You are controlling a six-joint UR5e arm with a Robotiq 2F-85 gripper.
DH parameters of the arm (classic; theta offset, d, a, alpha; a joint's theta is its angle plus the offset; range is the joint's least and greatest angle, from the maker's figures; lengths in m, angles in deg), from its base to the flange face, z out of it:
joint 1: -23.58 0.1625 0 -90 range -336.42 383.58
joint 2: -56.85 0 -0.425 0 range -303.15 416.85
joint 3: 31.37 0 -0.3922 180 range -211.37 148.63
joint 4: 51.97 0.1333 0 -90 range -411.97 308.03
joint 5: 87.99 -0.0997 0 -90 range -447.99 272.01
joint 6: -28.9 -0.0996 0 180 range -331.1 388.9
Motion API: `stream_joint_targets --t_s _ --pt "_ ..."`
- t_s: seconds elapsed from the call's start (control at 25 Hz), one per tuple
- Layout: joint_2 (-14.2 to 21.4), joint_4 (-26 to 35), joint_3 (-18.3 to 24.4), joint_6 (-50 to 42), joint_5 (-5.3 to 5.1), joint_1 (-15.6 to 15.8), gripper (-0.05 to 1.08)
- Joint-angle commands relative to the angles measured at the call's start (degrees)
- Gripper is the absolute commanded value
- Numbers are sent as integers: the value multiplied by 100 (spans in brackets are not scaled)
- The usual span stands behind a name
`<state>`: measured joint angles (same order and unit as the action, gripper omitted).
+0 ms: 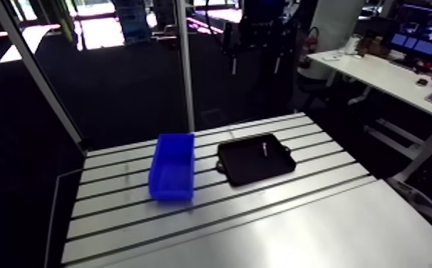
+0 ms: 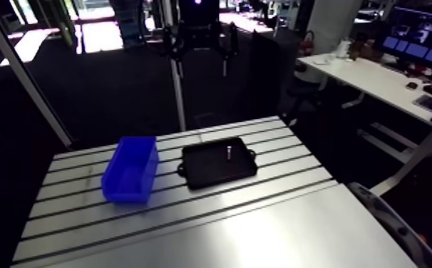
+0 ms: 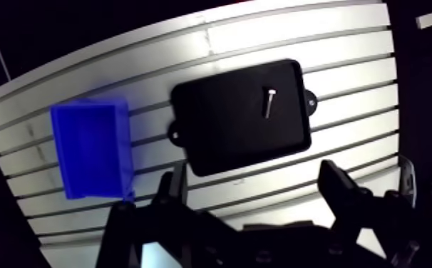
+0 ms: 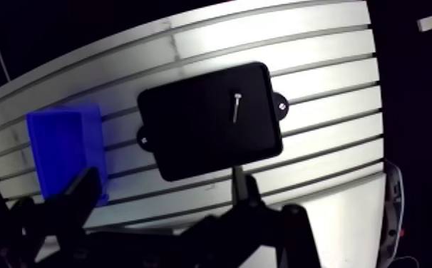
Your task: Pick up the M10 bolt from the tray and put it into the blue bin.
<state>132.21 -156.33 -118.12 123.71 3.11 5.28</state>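
Hand [image 3: 251, 178] spread, empty, high over the bench [image 1: 319, 214]. M10 bolt [image 1: 263, 149] lies flat toward the far side of the tray [image 1: 247, 167], blue bin [image 1: 171, 167] just left. Close along its shank and you may roll it away.

The slotted table [image 3: 347, 43] glares pale under light from above, brightest in the wrist view, where its slots bow toward the edges. The black tray [image 3: 219, 135] swallows detail; the M10 bolt [image 3: 269, 102] glints faintly. The gripper [image 3: 253, 178] shows as a dark silhouette, and the surroundings are dim.
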Motion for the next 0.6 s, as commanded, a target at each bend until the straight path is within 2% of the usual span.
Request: stream_joint_targets --t_s 0.04,0.4,0.6 --pt "-422 -468 -215 16 0 -86 1" --pt "-616 -925 -540 165 -9 -368 1" --pt "-686 -969 -699 183 0 -447 1"
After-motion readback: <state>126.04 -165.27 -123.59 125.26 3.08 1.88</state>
